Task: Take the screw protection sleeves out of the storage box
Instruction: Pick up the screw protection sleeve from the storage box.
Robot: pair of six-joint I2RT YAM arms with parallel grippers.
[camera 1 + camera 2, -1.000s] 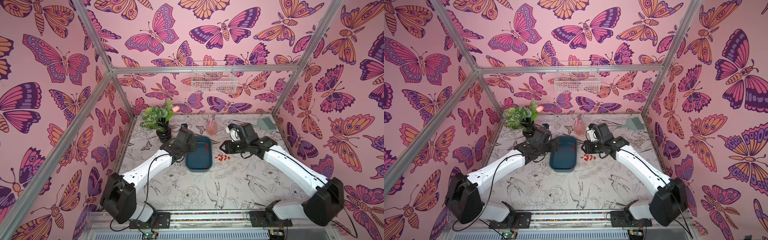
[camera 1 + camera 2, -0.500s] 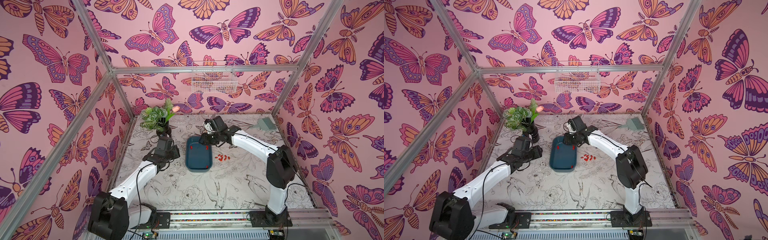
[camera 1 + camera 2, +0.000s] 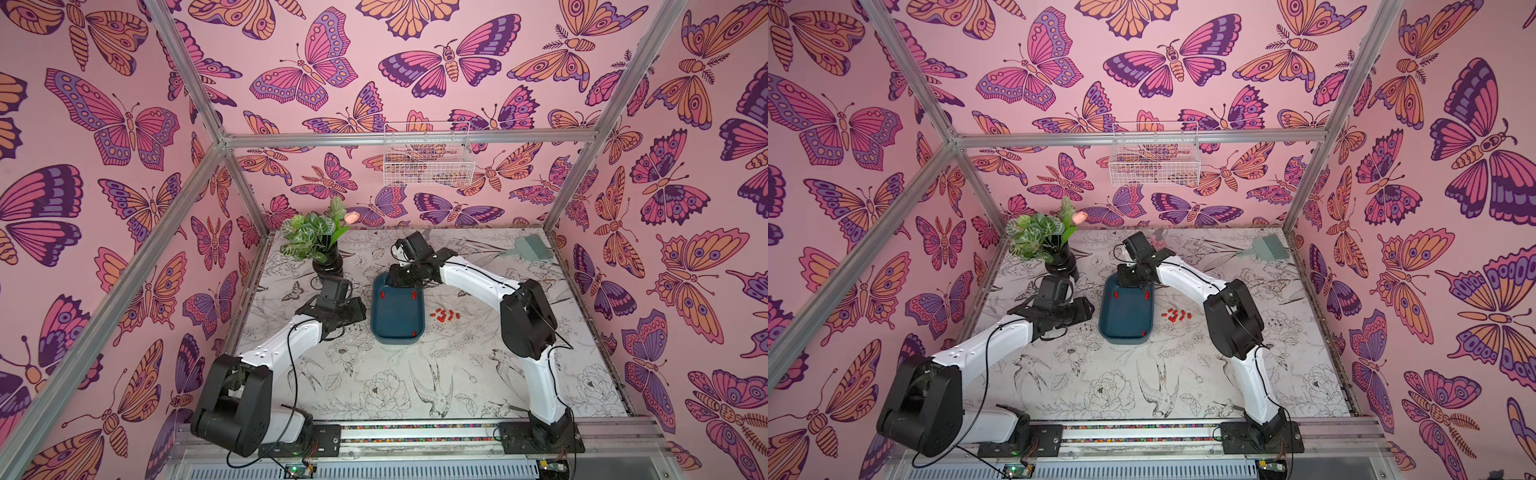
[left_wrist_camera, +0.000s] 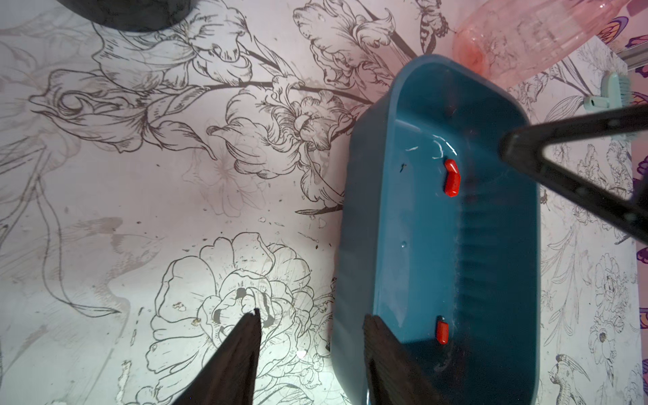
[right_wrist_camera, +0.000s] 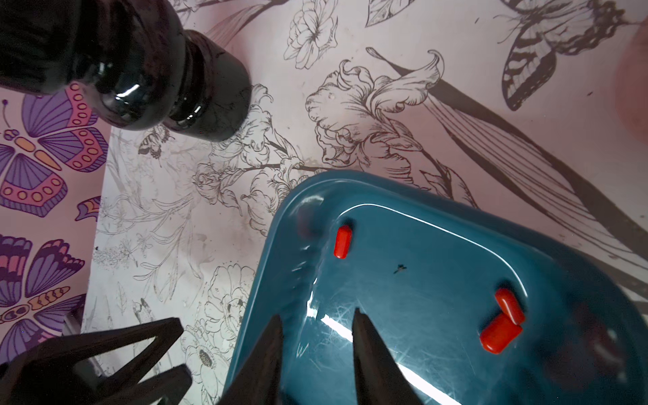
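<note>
The dark teal storage box (image 3: 398,320) (image 3: 1125,322) lies mid-table. Three red-orange screw protection sleeves lie inside it: one by the left wall (image 5: 343,242), two touching by the right wall (image 5: 498,333) (image 4: 451,177). A further one sits toward the near end (image 4: 442,332). Several more sleeves lie in a cluster on the table right of the box (image 3: 444,315). My right gripper (image 5: 317,317) (image 3: 395,282) is open over the box's far end, with nothing between its fingers. My left gripper (image 4: 312,321) (image 3: 362,309) is open, astride the box's left wall, not touching it.
A leafy plant in a black vase (image 3: 328,262) (image 5: 168,87) stands far left of the box. A pink bottle (image 4: 526,38) lies just beyond the box's far end. A pale green brush (image 3: 534,247) lies at the back right. A white wire basket (image 3: 428,160) hangs on the back wall.
My right arm swung from the box's right side round to its far end. My left gripper drew back left off the box, then returned to its left wall. Both jaws narrowed slightly.
</note>
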